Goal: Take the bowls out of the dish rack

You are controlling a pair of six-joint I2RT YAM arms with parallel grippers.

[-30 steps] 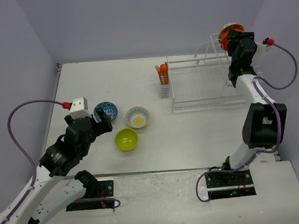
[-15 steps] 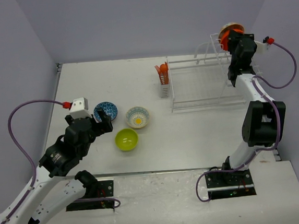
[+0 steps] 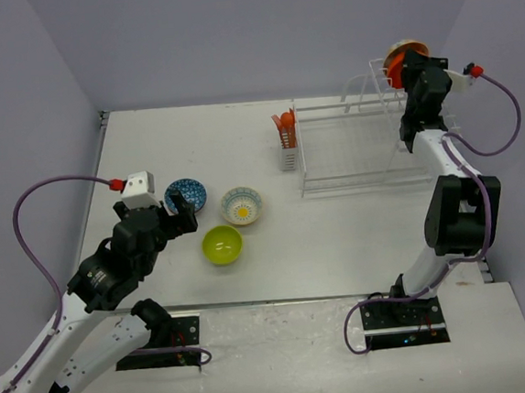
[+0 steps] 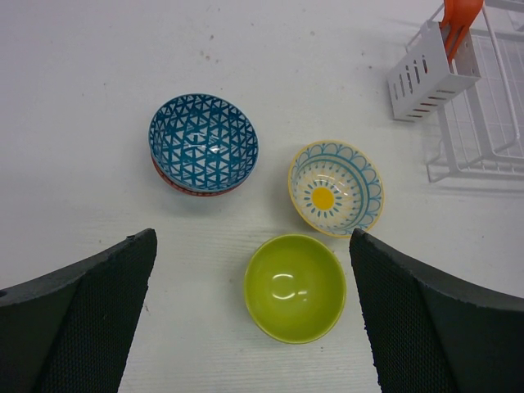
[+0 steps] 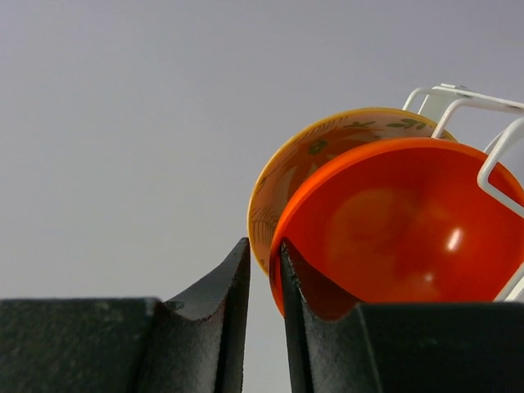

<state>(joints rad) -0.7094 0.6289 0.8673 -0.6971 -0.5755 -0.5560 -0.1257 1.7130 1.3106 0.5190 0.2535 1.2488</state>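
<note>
An orange bowl (image 5: 401,229) stands on edge in the raised end of the dish rack (image 3: 359,142), with a cream leafy bowl (image 5: 303,155) right behind it. My right gripper (image 5: 264,254) is nearly closed around the orange bowl's rim, one finger inside and one outside. From above, that gripper (image 3: 405,66) is at the rack's far right corner. A blue-patterned bowl (image 4: 203,141), a cream bowl with a yellow centre (image 4: 336,188) and a lime-green bowl (image 4: 295,286) sit on the table. My left gripper (image 4: 252,246) hangs open above them, holding nothing.
A white caddy (image 4: 430,70) with an orange utensil hangs on the rack's left end. The blue-patterned bowl rests on a red-rimmed bowl beneath it. White rack wires (image 5: 458,102) curve round the right side of the orange bowl. Walls stand close behind and to the right of the rack.
The right jaws have closed in on the orange bowl's rim, and that wrist has shifted slightly. The left arm and the three table bowls have not moved.
</note>
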